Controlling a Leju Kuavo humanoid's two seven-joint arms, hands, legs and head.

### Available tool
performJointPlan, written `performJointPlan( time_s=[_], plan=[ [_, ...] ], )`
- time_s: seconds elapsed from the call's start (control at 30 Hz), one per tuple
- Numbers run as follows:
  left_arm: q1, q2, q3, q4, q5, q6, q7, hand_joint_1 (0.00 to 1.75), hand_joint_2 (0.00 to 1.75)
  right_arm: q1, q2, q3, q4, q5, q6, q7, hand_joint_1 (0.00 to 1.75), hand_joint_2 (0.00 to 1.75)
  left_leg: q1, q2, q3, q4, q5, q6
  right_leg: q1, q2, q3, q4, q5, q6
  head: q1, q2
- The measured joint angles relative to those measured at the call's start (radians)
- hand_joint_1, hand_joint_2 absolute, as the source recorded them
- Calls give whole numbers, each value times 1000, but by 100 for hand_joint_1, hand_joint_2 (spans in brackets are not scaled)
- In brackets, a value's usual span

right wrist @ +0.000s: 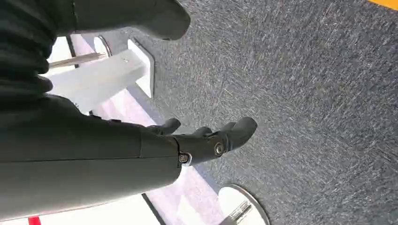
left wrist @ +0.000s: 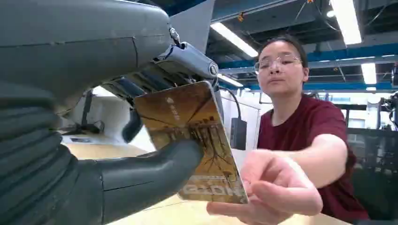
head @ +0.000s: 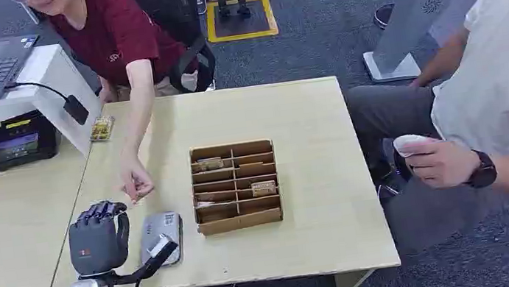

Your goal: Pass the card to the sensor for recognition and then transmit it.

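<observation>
Card (left wrist: 197,140): lower part covered by thumb of left robot hand (left wrist: 117,117), print along one edge reads reversed, too blurred to make out. In head view that robot hand's back hides the card. Person's hand (left wrist: 267,192) blurred, cut by frame edge. Right robot hand (right wrist: 206,138): fingers partly behind its own palm, can't tell how curled. Items in box (head: 235,185) compartments too small to identify.

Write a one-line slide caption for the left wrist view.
The robot's left hand holds a brown card out to a person in a red shirt, whose hand reaches for it.
</observation>
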Motion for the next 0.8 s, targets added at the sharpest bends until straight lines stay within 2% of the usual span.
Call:
performJointPlan(
  time_s=[0.73, 0.8],
  plan=[
    [0, 1, 0, 0, 13, 0, -1, 175, 175, 0, 0, 3, 0, 0, 0, 0, 0, 175, 0, 0, 0, 0, 0, 0, 0, 0, 0, 0, 0, 0, 0, 0],
    [1, 1, 0, 0, 40, 0, -15, 175, 175, 0, 0, 3, 0, 0, 0, 0, 0, 175, 0, 0, 0, 0, 0, 0, 0, 0, 0, 0, 0, 0, 0, 0]
  ],
)
